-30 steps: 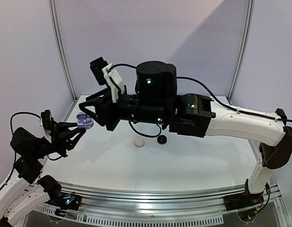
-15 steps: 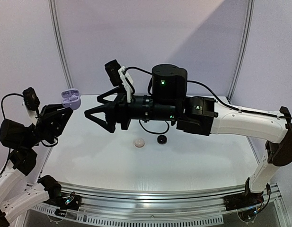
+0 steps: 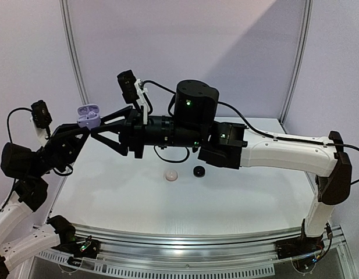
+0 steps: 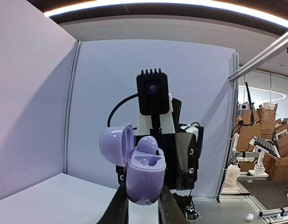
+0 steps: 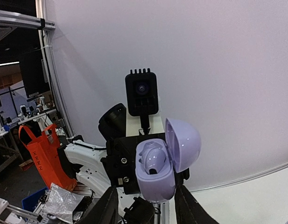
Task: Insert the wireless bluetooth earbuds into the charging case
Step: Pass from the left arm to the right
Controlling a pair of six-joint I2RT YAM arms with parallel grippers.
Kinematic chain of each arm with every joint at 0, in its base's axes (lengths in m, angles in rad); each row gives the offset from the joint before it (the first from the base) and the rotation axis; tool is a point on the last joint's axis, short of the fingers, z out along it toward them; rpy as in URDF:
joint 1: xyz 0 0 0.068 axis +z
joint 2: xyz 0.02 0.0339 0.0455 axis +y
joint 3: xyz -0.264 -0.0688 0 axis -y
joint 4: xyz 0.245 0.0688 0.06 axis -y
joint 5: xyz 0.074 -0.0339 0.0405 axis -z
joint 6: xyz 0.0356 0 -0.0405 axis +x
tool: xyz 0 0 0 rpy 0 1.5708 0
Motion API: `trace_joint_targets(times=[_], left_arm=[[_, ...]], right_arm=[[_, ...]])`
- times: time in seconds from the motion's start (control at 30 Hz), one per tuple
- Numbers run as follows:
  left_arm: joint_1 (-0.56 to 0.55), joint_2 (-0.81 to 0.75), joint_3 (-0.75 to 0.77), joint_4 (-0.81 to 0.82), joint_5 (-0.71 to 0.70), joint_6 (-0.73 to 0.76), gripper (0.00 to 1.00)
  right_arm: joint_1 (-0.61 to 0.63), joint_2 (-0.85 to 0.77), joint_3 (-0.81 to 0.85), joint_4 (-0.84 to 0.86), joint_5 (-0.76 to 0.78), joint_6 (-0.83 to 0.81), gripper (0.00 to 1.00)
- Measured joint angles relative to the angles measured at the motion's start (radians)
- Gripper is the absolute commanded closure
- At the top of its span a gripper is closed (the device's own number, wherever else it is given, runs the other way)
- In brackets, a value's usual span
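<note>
Small objects: 2 loose round pieces, 1 pale and 1 black, lie near each other on the surface (image 3: pixel 237 192), well below both sets of jaws.

Charging case (image 4: pixel 144 172): lavender, with its lid (image 4: pixel 115 144) swung open. It is held aloft by the left gripper (image 4: pixel 141 196), whose jaws are narrow and clamped on the lower body of the case. The right gripper (image 5: pixel 146 193) has its jaws partly open and carries nothing. It faces the case head-on, with the case just beyond its tips.

Hazards noted:
1. The case is pinched low on a rounded shell, so a nudge from the right jaws could twist it or push it out of the grip.
2. Contact with the raised lid could snap it shut before a bud goes in.
3. The 2 arms are nose to nose, so a small overshoot risks the jaws striking each other.
4. The right jaws are empty, and no bud lies on the surface to be fetched. Buds this small are easy to flick away.

View differences: only the top view shows the loose pieces and the height of the case above the surface. The wrist views most clearly show the case interior, where a rounded lavender form (image 4: pixel 146 144) sits at the hinge side and is probably a seated bud. Whether the other socket is vacant cannot be confirmed.
</note>
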Motion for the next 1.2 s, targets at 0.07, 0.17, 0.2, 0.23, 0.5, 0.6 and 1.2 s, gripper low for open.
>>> trace_joint_targets(times=[0.07, 0.17, 0.2, 0.23, 0.5, 0.6, 1.2], left_arm=[[0.000, 0.002, 0.000, 0.008, 0.003, -0.004, 1.00], [0.000, 0.002, 0.000, 0.022, 0.008, -0.008, 1.00], [0.000, 0.002, 0.000, 0.025, 0.010, -0.008, 1.00], [0.000, 0.002, 0.000, 0.027, 0.011, -0.008, 1.00], [0.000, 0.002, 0.000, 0.032, 0.000, -0.019, 1.00], [0.000, 0.002, 0.000, 0.032, 0.000, -0.020, 1.00], [0.001, -0.022, -0.005, -0.048, -0.029, 0.046, 0.35]], right_arm=[[0.000, 0.016, 0.019, 0.000, -0.006, 0.010, 0.68], [0.000, 0.033, 0.043, 0.004, -0.018, 0.018, 0.75], [0.000, 0.035, 0.045, 0.007, -0.021, 0.019, 0.76], [0.000, 0.036, 0.047, 0.008, -0.023, 0.019, 0.78], [-0.004, 0.049, 0.060, 0.016, -0.034, 0.017, 0.98], [-0.006, 0.050, 0.061, 0.018, -0.040, 0.017, 1.00], [-0.002, 0.040, -0.027, 0.090, -0.005, 0.016, 1.00]])
